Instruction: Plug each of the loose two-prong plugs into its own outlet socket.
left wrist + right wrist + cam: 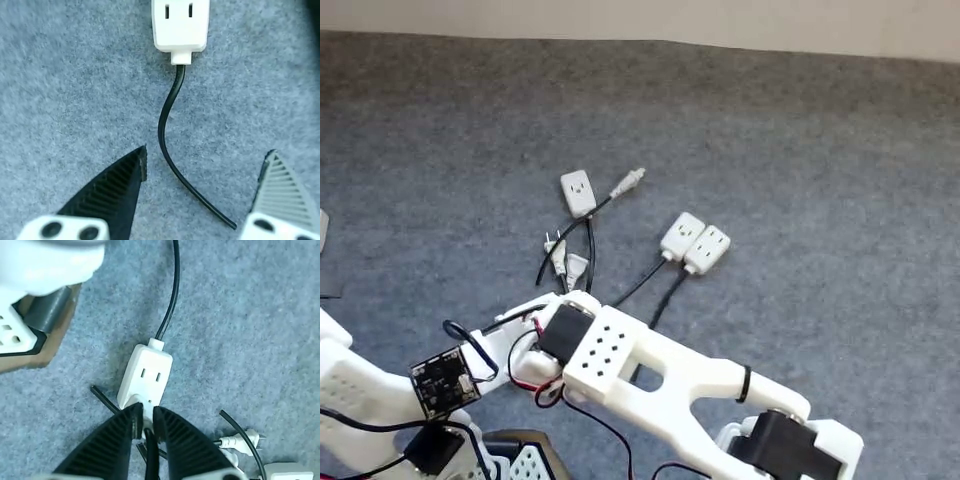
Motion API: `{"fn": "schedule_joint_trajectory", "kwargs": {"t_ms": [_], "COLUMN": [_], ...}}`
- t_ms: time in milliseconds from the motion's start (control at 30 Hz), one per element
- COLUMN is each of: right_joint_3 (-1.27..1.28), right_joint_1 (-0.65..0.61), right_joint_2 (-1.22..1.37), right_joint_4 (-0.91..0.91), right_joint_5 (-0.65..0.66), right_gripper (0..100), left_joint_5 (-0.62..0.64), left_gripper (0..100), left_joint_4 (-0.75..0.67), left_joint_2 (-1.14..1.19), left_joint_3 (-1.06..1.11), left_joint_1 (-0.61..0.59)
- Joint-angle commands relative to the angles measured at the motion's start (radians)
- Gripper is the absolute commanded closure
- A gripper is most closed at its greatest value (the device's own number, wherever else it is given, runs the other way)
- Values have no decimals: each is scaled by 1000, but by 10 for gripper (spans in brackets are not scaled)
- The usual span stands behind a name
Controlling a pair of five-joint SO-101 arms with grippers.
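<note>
Right gripper [146, 410]: narrowed on a plug [145, 419], lower centre, at the outlet [146, 371] end.
Left gripper [206, 152]: spread wide, nothing held.
Care: prongs should be squared to the slots and the outlet kept from sliding.

- The high view is set overhead and looks down on the grey surface [800, 140]; the arms [660, 385] are seen along the lower edge and the sockets [682, 235] mid-frame.
- The left wrist view is held close and faces down, with one socket [180, 22] at top centre.
- The right wrist view is also held close; another socket [145, 375] is seen at centre.
- The grey surface and white sockets are shared by all three views.
</note>
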Motion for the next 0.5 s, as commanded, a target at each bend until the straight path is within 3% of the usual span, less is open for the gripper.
{"fn": "schedule_joint_trajectory", "kwargs": {"t_ms": [0,467], "right_joint_3": [-8,-2], "right_joint_1": [-25,-35], "right_joint_2": [64,94], "right_joint_4": [-24,-5], "right_joint_5": [12,31], "right_gripper": [993,992], "left_joint_5": [-5,-5], "left_gripper": [646,646], "left_joint_4": [-11,-11], "left_joint_2": [-8,-8], "left_joint_3": [-7,-8], "left_joint_1": [15,12]}}
